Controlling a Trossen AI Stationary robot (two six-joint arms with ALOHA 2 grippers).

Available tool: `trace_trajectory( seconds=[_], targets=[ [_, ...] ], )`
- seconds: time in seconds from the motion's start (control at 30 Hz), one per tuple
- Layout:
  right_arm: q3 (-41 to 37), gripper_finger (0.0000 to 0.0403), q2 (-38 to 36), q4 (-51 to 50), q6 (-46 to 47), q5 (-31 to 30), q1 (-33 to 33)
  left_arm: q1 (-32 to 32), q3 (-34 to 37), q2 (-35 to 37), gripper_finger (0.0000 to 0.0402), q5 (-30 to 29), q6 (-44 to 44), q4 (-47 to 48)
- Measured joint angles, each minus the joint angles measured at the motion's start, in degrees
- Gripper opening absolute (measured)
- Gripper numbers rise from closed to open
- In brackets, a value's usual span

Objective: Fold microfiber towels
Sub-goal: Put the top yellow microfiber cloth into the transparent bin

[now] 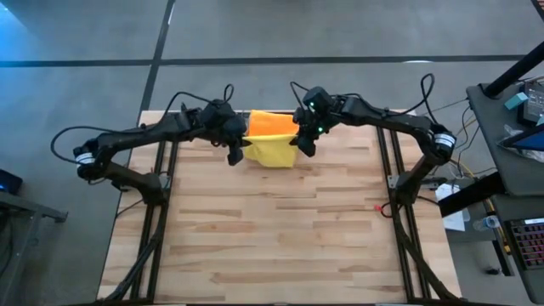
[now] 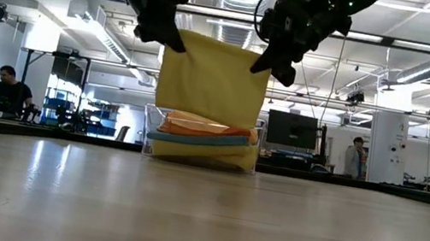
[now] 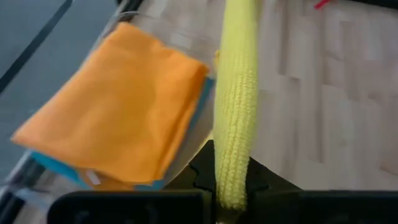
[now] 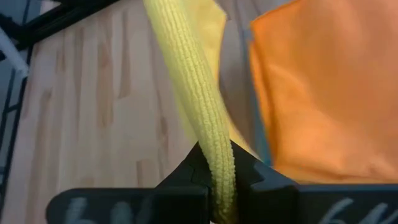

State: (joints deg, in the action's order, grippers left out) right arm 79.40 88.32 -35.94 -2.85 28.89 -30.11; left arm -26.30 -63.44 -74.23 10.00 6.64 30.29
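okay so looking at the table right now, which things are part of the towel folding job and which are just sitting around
Job:
yellow towel, held up by left tool and right tool
orange towel stacked in the bin

Lying about:
clear plastic bin
small red item on the table

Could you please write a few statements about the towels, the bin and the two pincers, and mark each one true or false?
1. Both pincers hold the same yellow towel. True: the left pincer and the right pincer each grip an upper corner.
2. The yellow towel lies flat on the table. False: it hangs in the air.
3. An orange towel tops the stack in the bin. True.
4. The right pincer is open. False: it is shut on the towel.
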Motion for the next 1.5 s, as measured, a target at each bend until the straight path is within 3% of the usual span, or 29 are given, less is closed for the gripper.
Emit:
trace_trajectory(
  seconds=[0.5,0.8,0.97,1.33,1.5],
  targets=[
    [0.0,0.0008,9.3,5.7,1.5,-0.4,-7.2,-8.9,-0.7,-10.8,0.0000,2.0,3.2,-3.9],
    [2.9,0.0008,7.6,5.9,0.4,-1.3,-7.8,-9.4,-3.2,-10.9,0.0000,1.6,5.9,-3.5],
    [4.9,0.0008,7.4,4.3,-0.2,-6.6,-8.3,-10.7,-6.4,-11.6,0.0000,-1.5,8.8,-4.7],
    [4.7,0.0009,13.8,2.3,-1.7,-7.2,-8.9,-12.8,-7.8,-20.4,0.0000,0.5,8.8,-4.1],
    [4.8,0.0009,15.7,2.6,-4.0,-13.0,-8.9,-13.0,-8.2,-23.1,0.0000,-1.8,9.2,-6.5]
  ],
)
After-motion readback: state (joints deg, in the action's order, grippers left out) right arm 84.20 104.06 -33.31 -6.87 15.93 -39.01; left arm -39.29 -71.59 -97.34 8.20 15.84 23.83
